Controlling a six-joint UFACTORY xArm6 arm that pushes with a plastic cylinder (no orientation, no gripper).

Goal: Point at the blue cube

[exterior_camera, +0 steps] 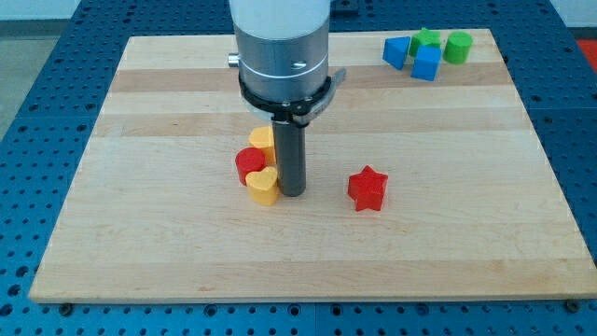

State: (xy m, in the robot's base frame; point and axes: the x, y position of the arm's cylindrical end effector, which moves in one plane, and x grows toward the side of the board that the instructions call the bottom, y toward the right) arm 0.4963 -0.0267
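While no pincer is fitted, my tip (292, 193) is seen touching yellow heart (263, 186), far from blue cube (427, 63).

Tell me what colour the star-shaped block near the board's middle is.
Red. The star block shows clearly in the camera view, apart from my tip.

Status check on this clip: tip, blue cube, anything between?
My tip mid-board, beside yellow heart block. Blue cube far off, top right, among blue and green blocks. Red star block off the straight path.
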